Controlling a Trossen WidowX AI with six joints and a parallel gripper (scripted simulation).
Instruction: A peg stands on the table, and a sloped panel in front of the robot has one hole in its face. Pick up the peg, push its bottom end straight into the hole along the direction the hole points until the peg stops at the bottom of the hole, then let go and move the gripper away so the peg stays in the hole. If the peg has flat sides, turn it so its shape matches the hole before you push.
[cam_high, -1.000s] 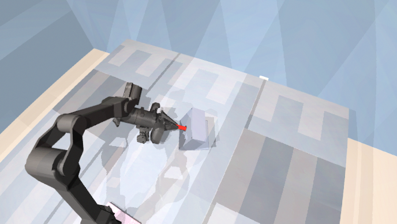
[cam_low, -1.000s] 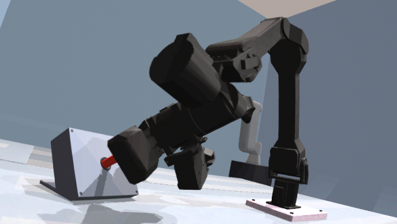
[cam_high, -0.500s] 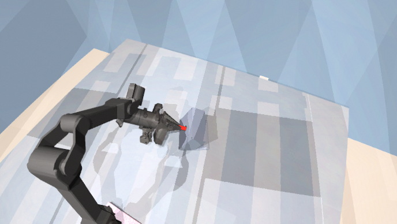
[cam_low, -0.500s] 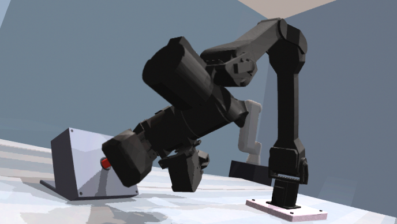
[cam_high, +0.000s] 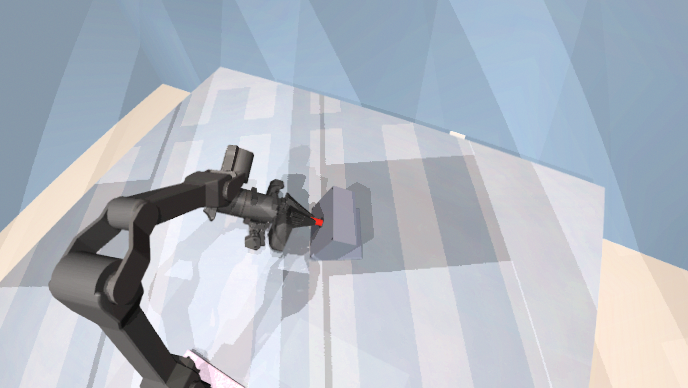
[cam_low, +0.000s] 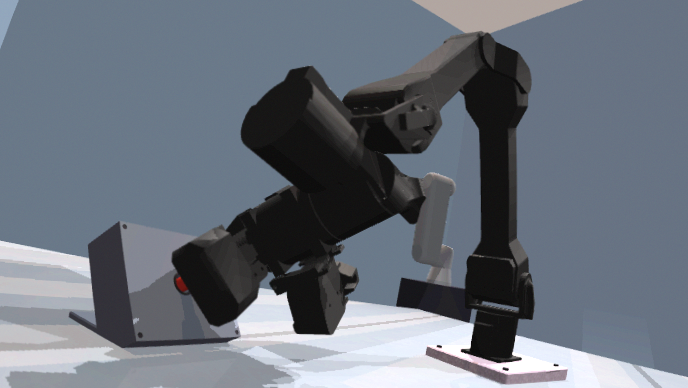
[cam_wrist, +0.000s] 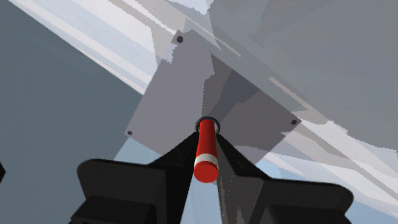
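Note:
The red round peg (cam_high: 318, 221) (cam_low: 181, 283) (cam_wrist: 206, 145) has a white band near its top end. My gripper (cam_high: 313, 220) (cam_wrist: 206, 137) is shut on the peg, which lies along the line of the fingers. The peg's far end is inside the ringed hole (cam_wrist: 218, 125) in the face of the grey sloped panel (cam_high: 328, 236) (cam_low: 155, 270) (cam_wrist: 180, 90). The fingertips are close to the face. How deep the peg sits is hidden inside the panel. In the exterior view a finger covers most of the peg.
The panel block stands on a thin base plate (cam_low: 82, 320). The arm's pale pink mounting plate (cam_high: 212, 372) (cam_low: 537, 368) is at its foot. A light grey arm (cam_low: 431, 225) and a dark box (cam_low: 425, 297) are behind. A small white block (cam_high: 457, 135) is at the table's far edge.

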